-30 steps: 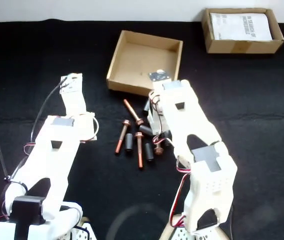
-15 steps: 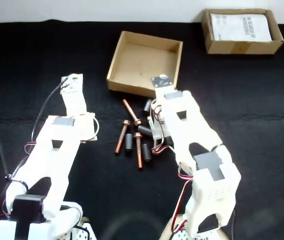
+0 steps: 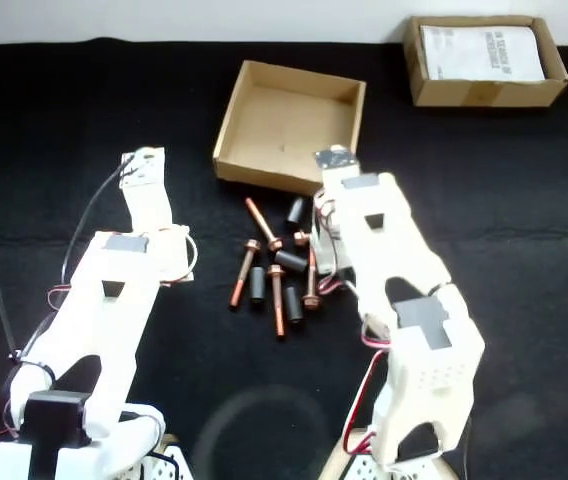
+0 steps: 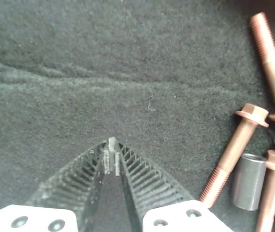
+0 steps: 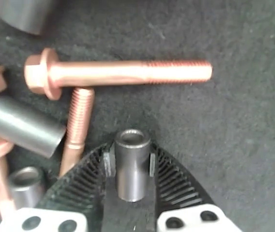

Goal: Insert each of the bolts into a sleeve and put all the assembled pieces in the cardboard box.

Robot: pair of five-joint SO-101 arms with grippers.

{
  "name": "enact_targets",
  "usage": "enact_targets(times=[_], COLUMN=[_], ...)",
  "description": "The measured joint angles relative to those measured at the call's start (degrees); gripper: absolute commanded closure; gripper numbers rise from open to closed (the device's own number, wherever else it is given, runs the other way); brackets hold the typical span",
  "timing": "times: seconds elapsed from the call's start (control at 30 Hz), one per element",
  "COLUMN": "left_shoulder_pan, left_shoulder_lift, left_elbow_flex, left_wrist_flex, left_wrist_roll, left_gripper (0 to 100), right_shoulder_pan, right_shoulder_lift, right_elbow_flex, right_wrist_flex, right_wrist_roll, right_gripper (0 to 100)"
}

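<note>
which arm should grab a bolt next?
Left. The left hand is shut and empty, with a bolt lying close beside it. The right hand is clamped on a sleeve, so it likely serves better as the holder.

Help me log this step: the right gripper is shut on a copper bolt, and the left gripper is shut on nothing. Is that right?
Not quite. The right gripper is shut on a dark sleeve, not a copper bolt, as the right wrist view shows. The rest holds: the left gripper is shut on nothing.
</note>
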Motion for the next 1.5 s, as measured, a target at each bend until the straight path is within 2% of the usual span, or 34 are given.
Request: enact_targets(times=[0.17,0.27,0.43,0.53,0.67,0.93,1.1,1.17,1.37,1.5], left_shoulder_pan=[4.3,7.9,14.2,18.5,21.7,25.8,29.5,31.3,35.0,34.5], left_shoulder_lift=[0.0,-1.1,-1.3,2.3,12.9,44.2,63.5,69.5,81.4,83.9], left_elbow_flex=[-0.3,-5.5,-20.5,-30.6,-43.1,-71.3,-94.0,-103.6,-128.1,-133.4], left_wrist_flex=[2.4,9.8,24.8,29.2,31.3,39.0,47.3,50.5,57.8,58.7], left_wrist_roll=[0.0,0.9,8.8,11.4,13.1,24.2,34.5,36.9,38.4,39.8], left_gripper=[99,99,99,99,99,98,84,82,85,85], right_shoulder_pan=[2.6,5.3,8.3,10.6,15.0,19.4,19.4,19.4,19.4,19.4], right_shoulder_lift=[-3.6,-7.6,-14.2,-18.6,-26.5,-43.3,-48.3,-49.1,-49.3,-49.3], right_elbow_flex=[-8.3,-11.7,-12.6,-12.4,-8.1,7.8,18.4,20.9,22.3,22.7], right_wrist_flex=[10.4,16.3,23.2,26.0,27.0,26.4,22.3,21.5,21.2,21.2], right_wrist_roll=[0.4,0.4,0.4,0.4,0.4,0.6,0.6,0.7,0.7,0.7], right_gripper=[99.1,99.1,99.1,99.1,99.1,99.1,99.1,99.1,99.1,99.1])
